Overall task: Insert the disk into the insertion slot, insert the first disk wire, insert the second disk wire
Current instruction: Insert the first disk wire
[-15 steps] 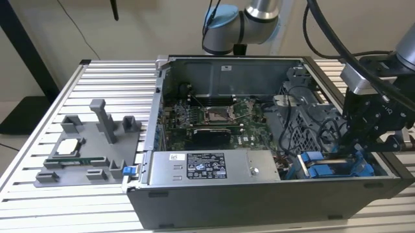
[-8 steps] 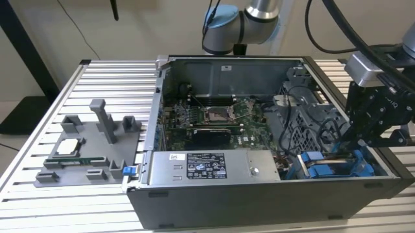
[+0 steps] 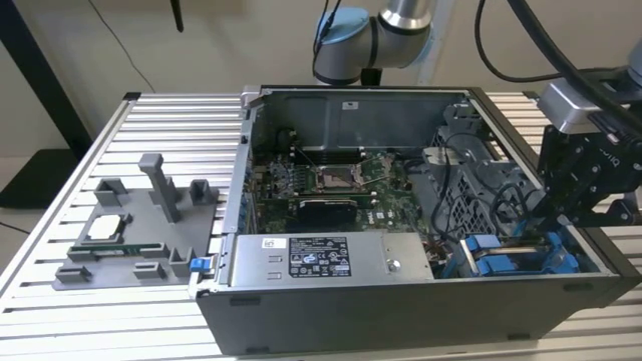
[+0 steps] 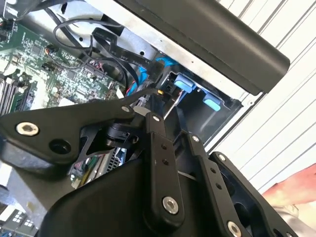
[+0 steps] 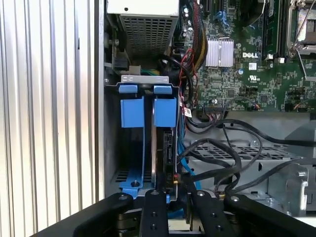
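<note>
As the disk (image 5: 165,143) stands edge-on inside the insertion slot (image 5: 132,112) | gripper (image 5: 175,187) at the disk's end, open and holding nothing | computer case (image 3: 401,316) rests on the slatted surface (image 3: 60,316).

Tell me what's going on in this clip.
The arm's gripper is down in a corner of the open computer case, at the insertion slot. The disk already stands in that slot in its blue frame. Black cables lie beside the bay; whether any is plugged in is unclear.
</note>
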`<state>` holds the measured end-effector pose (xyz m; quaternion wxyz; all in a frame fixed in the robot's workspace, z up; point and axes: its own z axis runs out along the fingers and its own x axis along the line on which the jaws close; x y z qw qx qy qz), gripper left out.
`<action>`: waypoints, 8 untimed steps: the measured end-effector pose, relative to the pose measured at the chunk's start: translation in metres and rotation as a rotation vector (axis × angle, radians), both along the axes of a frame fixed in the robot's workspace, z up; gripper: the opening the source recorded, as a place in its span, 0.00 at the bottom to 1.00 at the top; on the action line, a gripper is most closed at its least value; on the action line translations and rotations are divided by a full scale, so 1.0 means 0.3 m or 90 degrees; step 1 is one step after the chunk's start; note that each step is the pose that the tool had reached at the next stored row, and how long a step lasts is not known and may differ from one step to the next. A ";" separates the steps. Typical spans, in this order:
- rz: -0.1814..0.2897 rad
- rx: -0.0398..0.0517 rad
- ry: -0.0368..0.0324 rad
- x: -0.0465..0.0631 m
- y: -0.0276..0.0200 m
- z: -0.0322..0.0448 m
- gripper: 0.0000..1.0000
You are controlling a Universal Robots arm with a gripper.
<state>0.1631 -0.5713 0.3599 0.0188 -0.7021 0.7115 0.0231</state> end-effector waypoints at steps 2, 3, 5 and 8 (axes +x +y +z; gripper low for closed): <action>0.000 0.0001 0.0001 0.000 0.001 0.012 1.00; 0.000 0.0000 0.0000 0.000 0.002 0.020 1.00; 0.000 0.0001 0.0000 0.001 0.006 0.033 1.00; 0.000 0.0000 0.0000 0.001 0.017 0.041 1.00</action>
